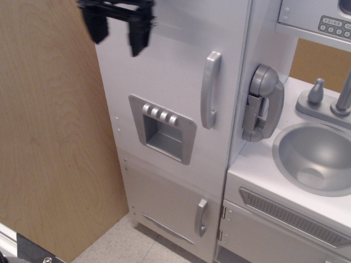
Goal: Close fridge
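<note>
The tall white fridge (164, 71) stands left of the sink cabinet. Its large door lies flush with the cabinet frame, with no dark gap showing at its right edge. The door has a grey vertical handle (210, 89) and a recessed grey dispenser panel (162, 129) with a row of buttons. My black gripper (116, 30) is at the top left, in front of the door's upper left corner. Its two fingers (137, 34) hang apart with nothing between them. It is motion-blurred.
A smaller white door with a short grey handle (202, 217) sits below the fridge door. A grey toy phone (263, 103) hangs to the right. A grey sink (315, 159) with a tap (344, 96) is at the right. A wooden board (49, 131) stands on the left.
</note>
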### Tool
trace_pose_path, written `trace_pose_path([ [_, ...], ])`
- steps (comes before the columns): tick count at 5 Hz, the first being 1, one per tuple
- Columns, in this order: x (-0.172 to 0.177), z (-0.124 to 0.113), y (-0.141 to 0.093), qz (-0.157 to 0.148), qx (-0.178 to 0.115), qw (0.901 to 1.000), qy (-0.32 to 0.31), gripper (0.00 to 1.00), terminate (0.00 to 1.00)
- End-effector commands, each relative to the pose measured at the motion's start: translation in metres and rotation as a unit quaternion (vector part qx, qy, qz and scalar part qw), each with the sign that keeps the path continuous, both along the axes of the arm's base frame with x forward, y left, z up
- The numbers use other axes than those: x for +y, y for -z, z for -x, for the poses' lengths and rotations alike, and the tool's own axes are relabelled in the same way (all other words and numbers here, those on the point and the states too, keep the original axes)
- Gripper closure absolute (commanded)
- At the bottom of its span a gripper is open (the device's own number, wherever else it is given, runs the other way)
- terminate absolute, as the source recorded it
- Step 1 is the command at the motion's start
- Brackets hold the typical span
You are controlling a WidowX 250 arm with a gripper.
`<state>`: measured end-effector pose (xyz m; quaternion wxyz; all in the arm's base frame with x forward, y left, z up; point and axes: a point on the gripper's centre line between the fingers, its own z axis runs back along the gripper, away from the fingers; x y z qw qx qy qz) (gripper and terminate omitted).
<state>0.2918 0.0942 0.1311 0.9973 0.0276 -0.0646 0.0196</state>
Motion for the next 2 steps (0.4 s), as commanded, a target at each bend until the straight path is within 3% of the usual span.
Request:
trace_pose_path([
  [1,0.0063,0.0179,-0.0195,-0.017,-0.016,0.9997,0.012,0.0,0.0],
  [2,0.0063,0.0179,-0.0195,-0.017,-0.016,0.9997,0.012,0.0,1.0],
])
